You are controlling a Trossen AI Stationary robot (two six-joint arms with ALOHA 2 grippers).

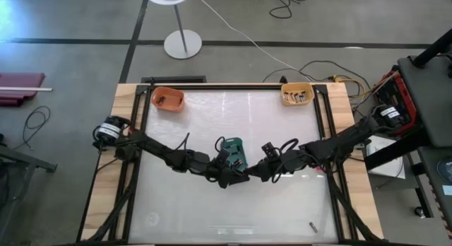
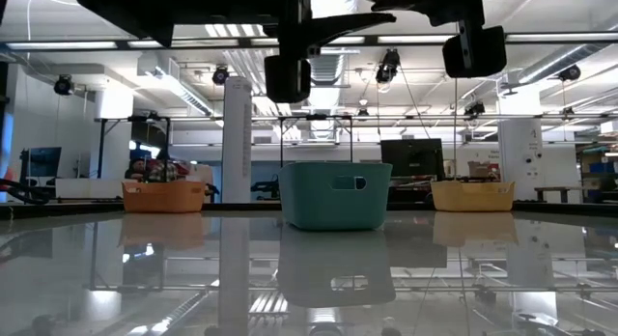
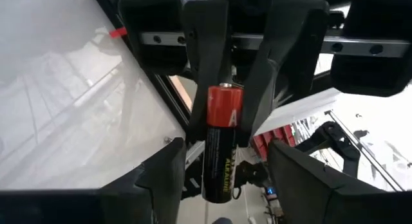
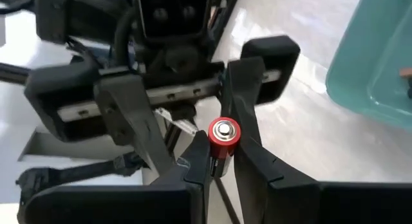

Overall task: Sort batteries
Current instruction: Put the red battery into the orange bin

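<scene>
Bright ceiling strip lights glare off the glossy table, and the wrist views look perhaps slightly soft.

Orange bin's contents perhaps batteries, too small.

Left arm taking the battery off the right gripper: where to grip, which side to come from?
Grip the black body near its free end. The right gripper is shut on the battery at the red end, leaving the black body bare. Come in from the black end, with the open left gripper straddling the round side walls.
</scene>
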